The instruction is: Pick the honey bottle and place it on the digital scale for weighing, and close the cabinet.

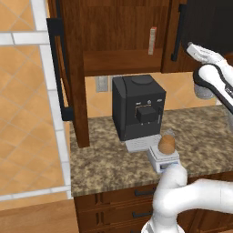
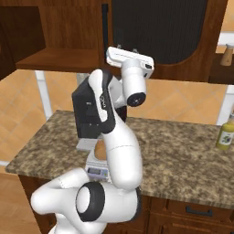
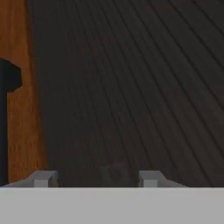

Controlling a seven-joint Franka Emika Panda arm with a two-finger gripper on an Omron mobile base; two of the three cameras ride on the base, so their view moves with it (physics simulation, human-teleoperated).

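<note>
The amber honey bottle (image 1: 166, 143) stands on the silver digital scale (image 1: 163, 160), in front of the coffee machine. From the right base view the honey bottle (image 2: 100, 150) and the scale (image 2: 98, 172) are partly hidden behind my arm. The dark brown cabinet (image 1: 123, 27) has its left door (image 1: 68, 68) swung wide open. My gripper (image 1: 189, 44) is raised up to the right door's dark glass panel (image 2: 155, 32). In the hand view my gripper (image 3: 97, 179) faces that glass (image 3: 131, 87) closely, its jaws apart and empty, with the black handle (image 3: 6, 87) at the left.
A big black coffee machine (image 1: 139, 107) stands on the granite counter (image 1: 104, 164) behind the scale. A thin beige-and-red box (image 1: 152, 40) sits on the cabinet shelf. A yellow-green bottle (image 2: 225, 132) stands at the counter's right end. Drawers (image 1: 132, 195) run below.
</note>
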